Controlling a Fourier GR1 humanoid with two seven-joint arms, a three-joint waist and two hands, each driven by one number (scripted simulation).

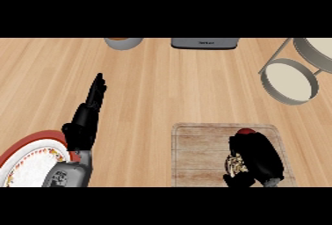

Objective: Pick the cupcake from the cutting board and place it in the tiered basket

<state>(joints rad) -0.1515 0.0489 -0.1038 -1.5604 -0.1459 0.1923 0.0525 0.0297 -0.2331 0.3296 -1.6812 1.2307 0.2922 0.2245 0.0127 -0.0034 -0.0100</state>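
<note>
On the cutting board [201,154] at five o'clock, the right hand [259,158] curls its fingers around the cupcake [236,165] (mostly hidden). The tiered basket [290,81] lies toward two o'clock. The left hand [88,118] rests open at nine o'clock on the counter [168,79].

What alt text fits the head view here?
The right robot hand curls around the cupcake on the cutting board at the lower right of a wooden counter. The tiered basket sits at the upper right. The left robot hand rests open beside a red-rimmed plate.
</note>
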